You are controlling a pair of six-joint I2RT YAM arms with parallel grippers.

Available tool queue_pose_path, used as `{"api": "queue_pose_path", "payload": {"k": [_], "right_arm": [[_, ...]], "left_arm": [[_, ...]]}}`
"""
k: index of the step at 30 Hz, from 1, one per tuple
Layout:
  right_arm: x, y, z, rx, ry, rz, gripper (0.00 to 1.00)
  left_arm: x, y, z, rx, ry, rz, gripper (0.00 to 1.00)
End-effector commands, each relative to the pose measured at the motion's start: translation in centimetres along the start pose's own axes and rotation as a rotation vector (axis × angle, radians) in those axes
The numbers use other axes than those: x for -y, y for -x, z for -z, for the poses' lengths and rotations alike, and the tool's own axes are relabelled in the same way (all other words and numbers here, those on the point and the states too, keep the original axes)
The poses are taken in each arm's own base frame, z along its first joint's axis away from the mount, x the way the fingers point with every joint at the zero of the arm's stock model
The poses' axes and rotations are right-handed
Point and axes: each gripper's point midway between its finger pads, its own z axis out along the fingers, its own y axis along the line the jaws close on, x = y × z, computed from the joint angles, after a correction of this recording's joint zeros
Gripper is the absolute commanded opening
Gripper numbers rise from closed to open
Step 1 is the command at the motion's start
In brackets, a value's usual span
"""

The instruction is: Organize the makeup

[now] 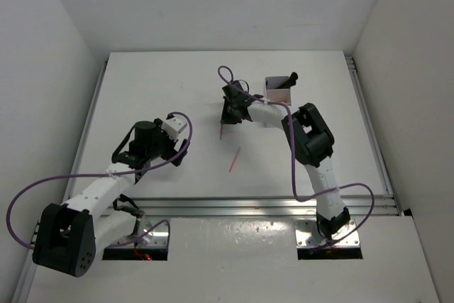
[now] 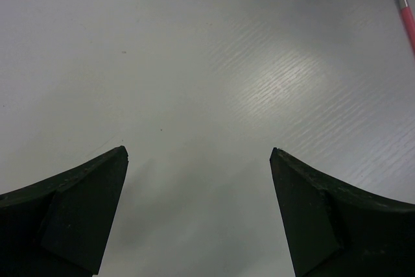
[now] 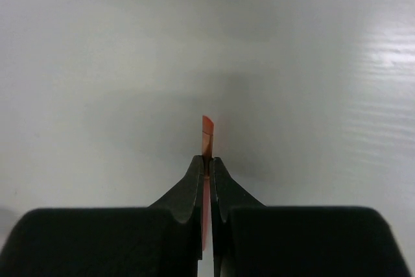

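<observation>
The white counter carries everything, with 2 arms reaching over it from the near edge. The left arm bends over the left half, and the right arm stretches toward the middle of the far side. A small box stands at the far right of the counter, just beyond the right arm's wrist. The left gripper hangs over bare counter with its jaws spread wide and nothing between them. The right gripper is pinched tight on a thin red pencil, whose tip sticks out past the fingertips, and in the top view it hangs below the gripper near the counter's middle. A thin red brush lies loose on the counter, near the held pencil and closer to the arm bases. A black brush leans out of the box at its far right corner.
</observation>
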Motion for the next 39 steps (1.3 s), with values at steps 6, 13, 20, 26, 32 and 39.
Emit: {"api": "queue_pose_path", "payload": {"k": [6, 13, 20, 26, 32, 39], "right_arm": [[-6.9, 14.4, 12.9, 0.520, 0.410, 0.137, 0.00], [2.0, 20.1, 18.2, 0.778, 0.204, 0.074, 0.00], [9.2, 21.9, 20.1, 1.028, -0.058, 0.075, 0.00], [10.8, 22.5, 18.8, 1.129, -0.136, 0.136, 0.00], [12.4, 22.6, 17.7, 1.150, -0.212, 0.170, 0.00], [12.9, 22.0, 15.7, 1.103, -0.203, 0.157, 0.00]], "left_arm": [[-1.0, 1.0, -0.1, 0.032, 0.023, -0.001, 0.98], [-1.5, 0.9, -0.4, 0.020, 0.023, 0.022, 0.98], [-1.5, 0.8, -1.0, 0.003, 0.008, 0.027, 0.98], [-1.9, 1.2, -1.2, 0.001, 0.017, 0.027, 0.98], [-2.1, 0.9, -1.2, -0.016, 0.020, 0.037, 0.98], [-2.3, 1.2, -1.4, -0.009, 0.022, 0.035, 0.98]]}}
